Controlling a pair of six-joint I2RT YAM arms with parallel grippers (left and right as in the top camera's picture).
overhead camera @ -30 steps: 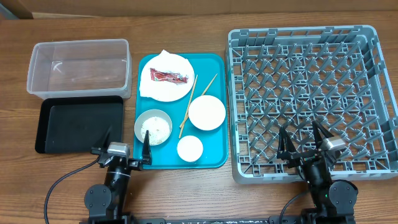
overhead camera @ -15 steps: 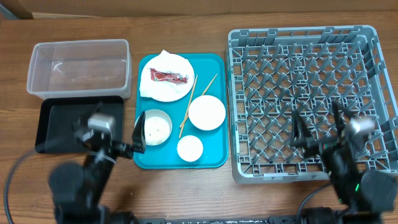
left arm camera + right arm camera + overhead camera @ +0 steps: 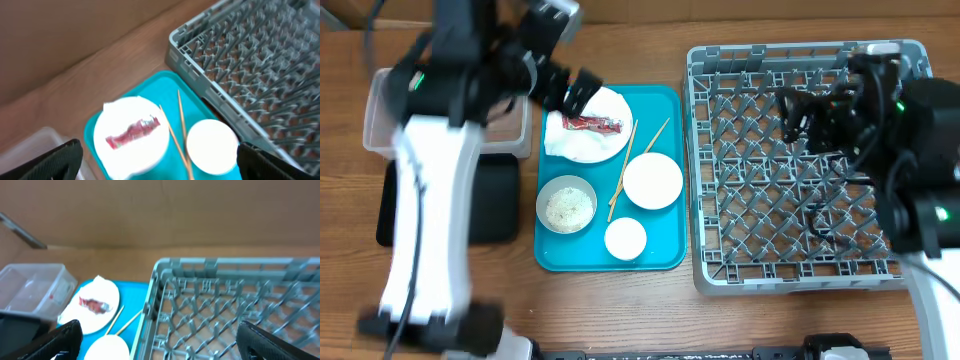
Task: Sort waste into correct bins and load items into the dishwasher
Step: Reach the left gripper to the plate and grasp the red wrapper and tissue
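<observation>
Left tool (image 3: 157, 147): wide open, empty, high over red wrapper (image 3: 132, 132), likely the first pick.
Right tool (image 3: 159, 325): wide open, empty, above rack (image 3: 225, 305), still being raised.

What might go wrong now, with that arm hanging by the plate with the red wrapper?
The left gripper, open near the white plate, may pinch the crumpled napkin along with the red wrapper, or shove the plate. The loose chopsticks lying beside the plate could get knocked off the teal tray. The pictures are blurred, so its aim is hard to judge.
</observation>
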